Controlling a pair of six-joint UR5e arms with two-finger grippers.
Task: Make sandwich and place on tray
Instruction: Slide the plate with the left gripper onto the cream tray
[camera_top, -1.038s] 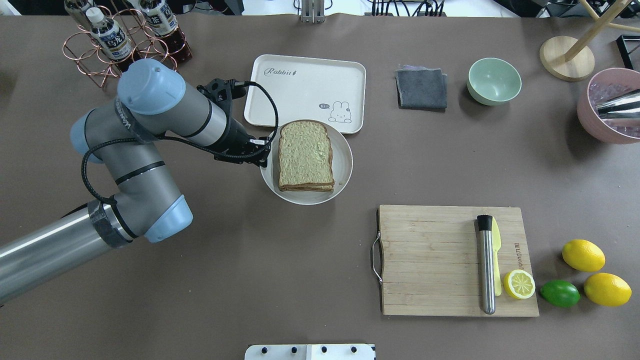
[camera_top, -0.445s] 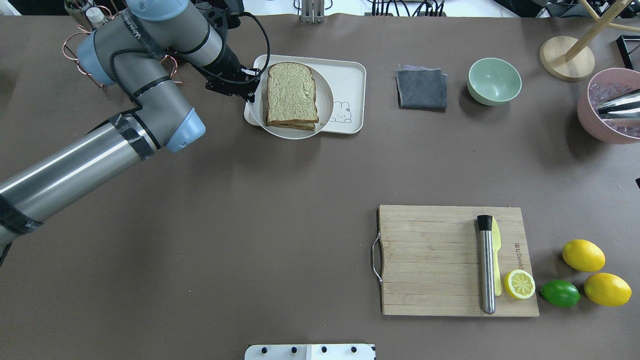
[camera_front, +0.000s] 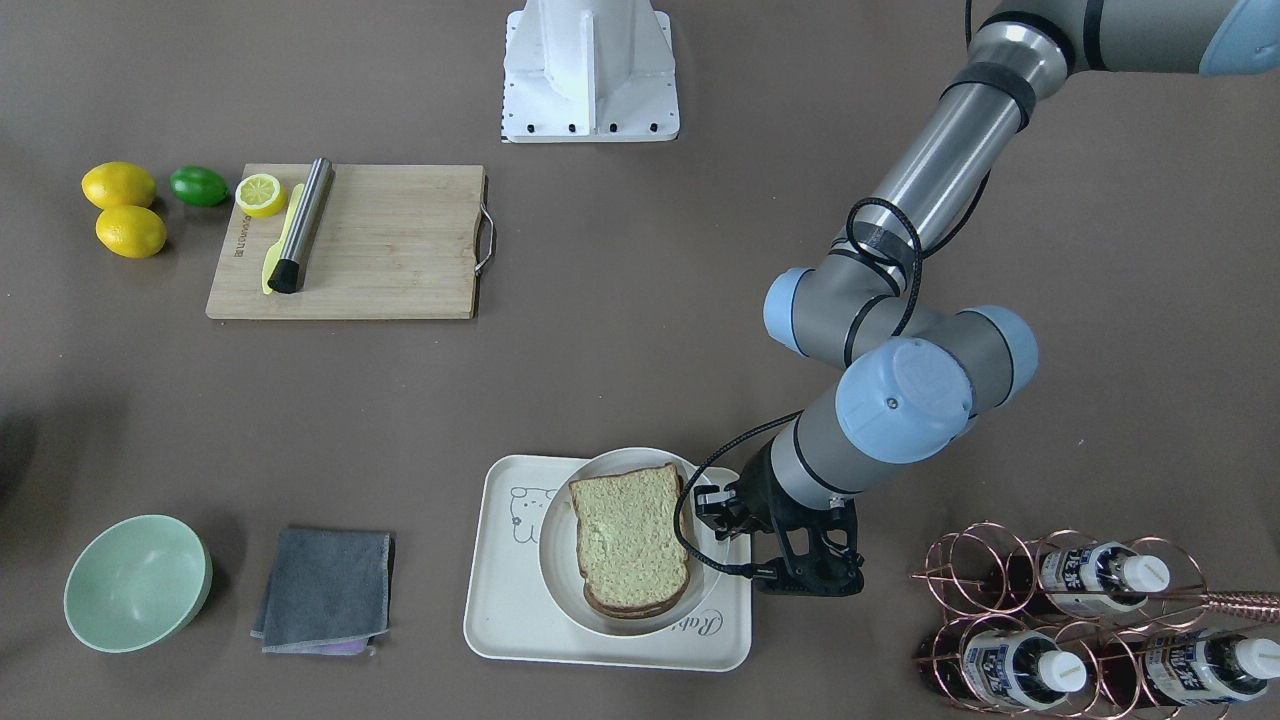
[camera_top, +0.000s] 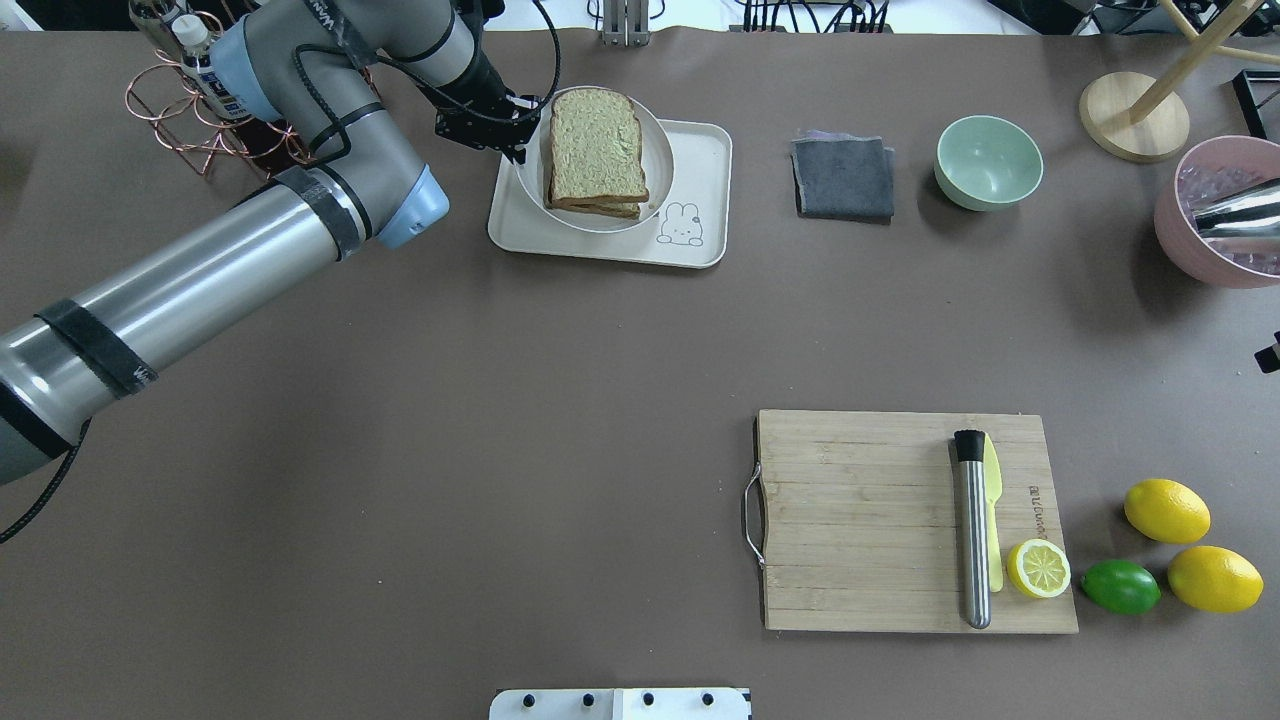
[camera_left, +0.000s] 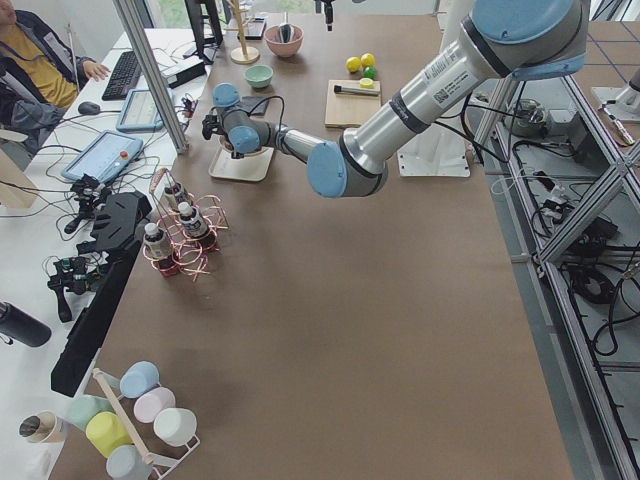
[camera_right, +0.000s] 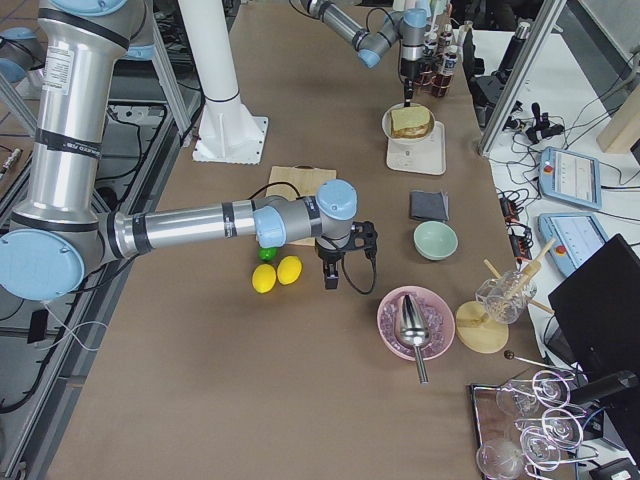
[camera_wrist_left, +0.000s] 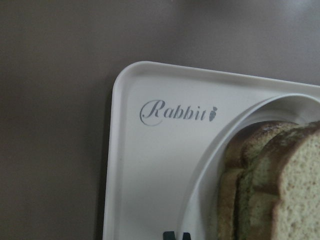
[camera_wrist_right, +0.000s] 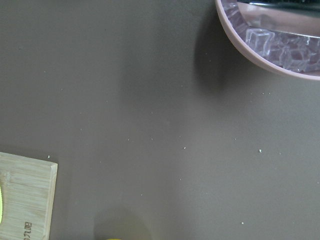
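Sitting on a round white plate (camera_top: 658, 175), the sandwich (camera_top: 597, 148), two stacked tan bread slices with dark crusts, is over the cream-white tray (camera_top: 600, 245) at the far side of the brown surface (camera_top: 500, 400). The plate covers most of the tray, leaving the small line drawing showing at one corner, and whether plate and tray are touching cannot be told. The left fingers (camera_front: 715, 505) are clamped on the plate's rim, on the side nearest the copper wire rack of bottles (camera_top: 190, 100), with the left arm stretched across the surface to reach it. Near the tray lies a folded grey cloth (camera_top: 845, 178), then a pale green bowl (camera_top: 988, 162), and further along a pink bowl (camera_top: 1175, 230) of ice cubes with a metal scoop (camera_top: 1240, 212) in it. Well apart, nearer the robot, a wooden cutting board (camera_top: 860, 520) carries a steel muddler (camera_top: 972, 540), a yellow knife (camera_top: 992, 470) and a lemon half (camera_top: 1038, 568), with a lime (camera_top: 1120, 587) and two whole lemons (camera_top: 1166, 510) just off its edge. The right fingers (camera_right: 331, 278) hang well above the surface near those lemons. They are seen clearly only from the side, so whether they are parted or closed cannot be told.
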